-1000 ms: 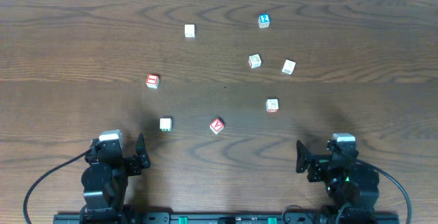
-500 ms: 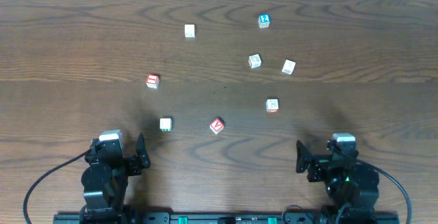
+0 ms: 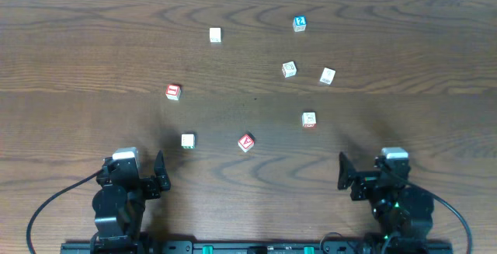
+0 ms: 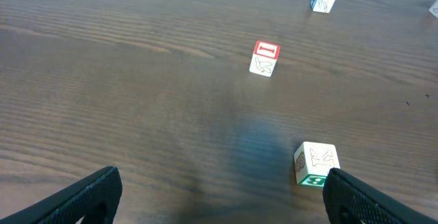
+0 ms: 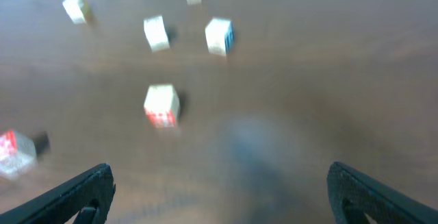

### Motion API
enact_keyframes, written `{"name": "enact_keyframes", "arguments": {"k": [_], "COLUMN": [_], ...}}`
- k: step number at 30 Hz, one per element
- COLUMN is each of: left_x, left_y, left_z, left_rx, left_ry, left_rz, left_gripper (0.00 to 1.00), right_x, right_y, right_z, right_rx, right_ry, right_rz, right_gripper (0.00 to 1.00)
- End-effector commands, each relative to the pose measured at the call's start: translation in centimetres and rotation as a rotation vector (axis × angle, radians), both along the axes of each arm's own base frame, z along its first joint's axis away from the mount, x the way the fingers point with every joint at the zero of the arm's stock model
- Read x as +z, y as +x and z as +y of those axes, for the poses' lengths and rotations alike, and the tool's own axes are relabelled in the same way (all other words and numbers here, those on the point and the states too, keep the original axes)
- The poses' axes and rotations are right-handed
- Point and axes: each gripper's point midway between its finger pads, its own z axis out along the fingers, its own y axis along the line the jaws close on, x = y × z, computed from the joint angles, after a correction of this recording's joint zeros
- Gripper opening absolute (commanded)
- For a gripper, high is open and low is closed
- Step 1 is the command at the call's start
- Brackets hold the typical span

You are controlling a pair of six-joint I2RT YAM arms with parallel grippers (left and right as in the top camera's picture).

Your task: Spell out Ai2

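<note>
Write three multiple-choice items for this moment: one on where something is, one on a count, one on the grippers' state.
1. Where does the blue 2 cube lie?
A) between the two arms
B) on the far side of the table, right of centre
C) in a gripper

2. How many cubes are on the table?
A) six
B) eight
C) ten

3. How do the left gripper and right gripper stand?
A) both open and empty
B) left shut on a cube
C) right shut on a cube

Answers:
1. B, it sits near the far edge in the overhead view.
2. B, eight separate cubes show overhead.
3. A, each wrist view shows fingers wide apart with nothing between them.
</note>
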Motion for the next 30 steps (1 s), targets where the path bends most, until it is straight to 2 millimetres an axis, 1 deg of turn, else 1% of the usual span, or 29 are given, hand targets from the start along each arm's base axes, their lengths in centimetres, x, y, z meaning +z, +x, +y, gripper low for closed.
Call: {"name": "enact_keyframes", "arguments": {"k": [1,3,5,8,10,12,14,15,18,20,22,25,27,30], "left_x": [-0.5,-0.5,-0.5,-0.5,-0.5,-0.5,-0.5,-0.5,-0.5,-0.5,-0.5,-0.5,-0.5,-0.5], "left_y": [0.0,0.0,0.0,0.0,0.0,0.0,0.0,0.0,0.0,0.0,0.0,0.0,0.0,0.0], "left_z": [0.0,0.0,0.0,0.0,0.0,0.0,0.0,0.0,0.0,0.0,0.0,0.0,0.0,0.0], "left_rx": [-0.005,-0.005,-0.005,-0.005,-0.005,-0.005,-0.005,-0.005,-0.005,-0.005,-0.005,-0.005,-0.005,-0.005], "left_ry": [0.015,0.015,0.015,0.015,0.015,0.015,0.015,0.015,0.015,0.015,0.015,0.015,0.015,0.015], "left_rz": [0.007,0.007,0.007,0.007,0.007,0.007,0.007,0.007,0.007,0.007,0.007,0.007,0.007,0.006], "left_gripper": [0.96,0.95,0.95,0.95,0.95,0.95,0.95,0.95,0.95,0.95,0.95,0.95,0.95,0.95], "right_x": [1.1,1.2,1.1,1.7,2.2,3.1,5.0,6.7,11.4,13.2,13.7,13.2,13.1,13.9], "right_y": [0.3,0.3,0.3,0.7,0.9,1.1,1.6,1.8,2.1,2.3,2.9,4.4,5.7,8.3], "right_z": [0.5,0.7,0.7,-0.3,-0.4,-0.5,-1.1,-1.5,-2.3,-2.5,-2.8,-2.8,-2.6,-2.2], "right_rx": [0.005,0.001,-0.002,-0.057,-0.063,-0.096,-0.174,-0.206,-0.201,-0.198,-0.208,-0.212,-0.209,-0.187], "right_ry": [0.078,0.131,0.136,0.115,0.114,0.220,0.407,0.489,0.509,0.513,0.513,0.515,0.533,0.533], "right_rz": [-0.041,-0.037,-0.031,-0.062,-0.086,-0.110,-0.166,-0.233,-0.426,-0.496,-0.512,-0.480,-0.454,-0.422], "right_gripper": [0.99,0.99,0.99,0.99,0.99,0.99,0.99,0.99,0.99,0.99,0.99,0.99,0.99,0.99]}}
